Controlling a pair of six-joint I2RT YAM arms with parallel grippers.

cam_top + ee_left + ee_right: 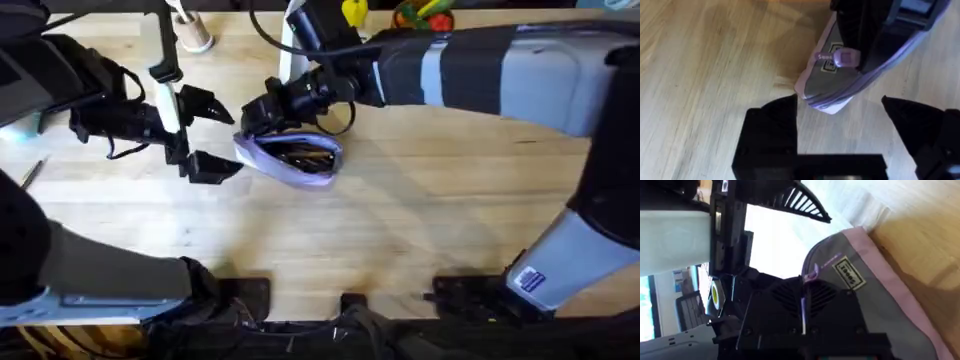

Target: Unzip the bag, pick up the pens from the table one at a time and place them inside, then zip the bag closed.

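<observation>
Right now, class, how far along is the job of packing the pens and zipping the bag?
Packed, it seems, but not zipped: the bag lies open with pens inside. One thin dark item still lies at the table's far left edge, possibly a pen. In hand: the right tool sits at the bag's rim by the zipper pull; the left tool waits open beside it. Left: zipping closed.

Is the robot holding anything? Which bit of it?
The right tool is shut on the purple bag, pinching its edge at the end beside the zipper pull. The left tool is open, holding nothing, just beside that end.
</observation>
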